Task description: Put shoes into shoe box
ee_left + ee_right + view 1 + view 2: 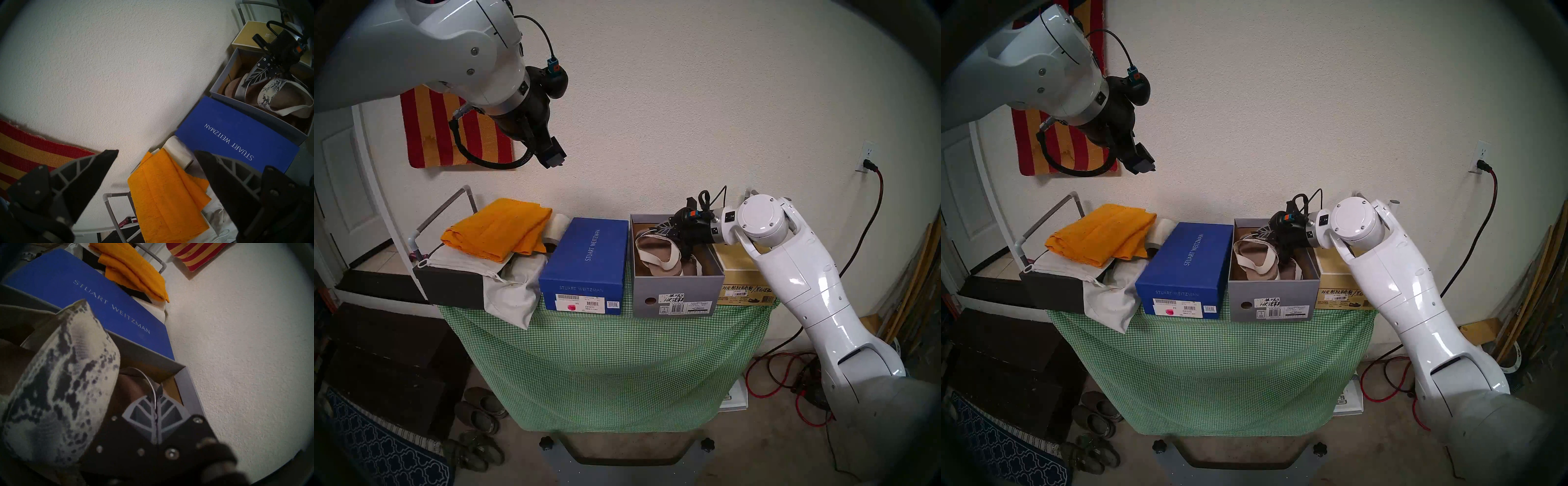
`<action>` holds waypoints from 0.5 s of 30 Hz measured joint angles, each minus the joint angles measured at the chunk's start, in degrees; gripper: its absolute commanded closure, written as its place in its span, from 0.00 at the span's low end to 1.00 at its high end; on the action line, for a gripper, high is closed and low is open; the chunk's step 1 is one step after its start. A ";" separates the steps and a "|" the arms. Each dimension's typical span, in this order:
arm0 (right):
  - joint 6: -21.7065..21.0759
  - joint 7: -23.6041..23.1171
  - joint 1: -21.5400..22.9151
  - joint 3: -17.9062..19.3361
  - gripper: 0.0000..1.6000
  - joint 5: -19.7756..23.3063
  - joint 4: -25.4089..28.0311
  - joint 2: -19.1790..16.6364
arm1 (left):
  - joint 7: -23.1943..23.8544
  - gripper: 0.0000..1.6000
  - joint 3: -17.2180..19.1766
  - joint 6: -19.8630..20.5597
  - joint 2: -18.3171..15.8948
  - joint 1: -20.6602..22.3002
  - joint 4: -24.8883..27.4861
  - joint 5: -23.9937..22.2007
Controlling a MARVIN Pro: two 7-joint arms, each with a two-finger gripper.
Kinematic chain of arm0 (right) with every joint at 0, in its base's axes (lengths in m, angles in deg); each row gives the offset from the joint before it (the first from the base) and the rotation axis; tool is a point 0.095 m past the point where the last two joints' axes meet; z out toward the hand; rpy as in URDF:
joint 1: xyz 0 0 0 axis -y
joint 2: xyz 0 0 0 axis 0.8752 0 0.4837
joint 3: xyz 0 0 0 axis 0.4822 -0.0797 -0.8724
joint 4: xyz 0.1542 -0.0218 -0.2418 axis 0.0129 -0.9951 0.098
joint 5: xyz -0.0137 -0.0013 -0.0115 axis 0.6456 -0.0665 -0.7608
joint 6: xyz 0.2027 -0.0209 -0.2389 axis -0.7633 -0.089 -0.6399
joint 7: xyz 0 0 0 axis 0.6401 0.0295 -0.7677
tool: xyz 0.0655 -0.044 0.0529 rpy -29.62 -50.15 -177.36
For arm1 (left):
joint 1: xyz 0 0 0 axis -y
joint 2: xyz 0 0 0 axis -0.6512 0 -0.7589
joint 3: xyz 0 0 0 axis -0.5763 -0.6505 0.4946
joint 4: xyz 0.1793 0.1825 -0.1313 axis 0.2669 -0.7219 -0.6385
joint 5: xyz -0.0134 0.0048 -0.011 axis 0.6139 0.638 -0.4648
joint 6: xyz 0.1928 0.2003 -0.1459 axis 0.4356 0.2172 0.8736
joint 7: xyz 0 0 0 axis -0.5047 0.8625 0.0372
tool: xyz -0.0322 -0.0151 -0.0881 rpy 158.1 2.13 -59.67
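- Head stereo left view: the shoe box (pixel 673 295) is grey outside, brown cardboard inside, lidless, with a round finger hole and a white VIONIC label on its near end; it stands on the green checked cloth (pixel 602 356), at about 3 o'clock from the blue box (pixel 585 258) and touching it.
- The gold-tan box (pixel 743 292) sits just beside the shoe box, at its 3 o'clock.
- One sandal (pixel 656 256) lies tilted inside the shoe box: brown cork-like footbed, crossed beige-white straps, off-white sole.
- A second sandal (pixel 695 266) shows partly beneath it, toward 4 o'clock.
- In the left wrist view the upper sandal's wide strap is snakeskin-patterned, grey blotches on cream, and a thin silvery strap crosses the footbed.
- The right gripper (pixel 665 230) reaches into the box from 3 o'clock; in the right wrist view its fingers are pressed together on that thin silvery strap of the sandal.
- The left gripper (pixel 156 152) hangs high at 10 o'clock of the boxes, fingers spread wide, holding nothing.
- Count: three boxes in a row, two sandals in the grey one, one folded orange cloth (pixel 499 230), one striped red-and-yellow hanging (pixel 449 135) on the wall.
- On the floor at 7 o'clock: four worn dark shoes (pixel 480 427).
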 measured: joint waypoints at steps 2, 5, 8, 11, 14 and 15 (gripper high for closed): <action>0.25 -0.12 0.21 -0.39 0.53 -0.26 -0.94 0.23 | 0.00 0.00 0.00 0.00 0.00 0.00 0.00 0.00; 0.42 -0.88 0.82 -0.77 0.16 -0.40 -2.43 0.58 | 0.01 0.00 0.00 0.00 0.00 0.00 -0.01 0.01; 0.41 -1.89 2.04 -0.86 0.00 -0.30 -3.87 0.98 | 0.02 0.00 0.00 0.00 0.00 0.00 -0.01 0.01; -0.03 -2.83 3.75 -0.55 0.00 -0.01 -4.90 1.32 | 0.04 0.00 0.00 0.00 0.00 0.00 -0.01 0.03; -1.13 -4.41 5.67 0.49 0.00 0.15 -5.65 1.78 | 0.06 0.00 0.00 0.00 0.00 0.00 -0.01 0.04; -1.58 -4.96 6.35 1.05 0.00 0.17 -5.81 1.95 | 0.07 0.00 0.00 0.00 0.00 0.00 -0.01 0.05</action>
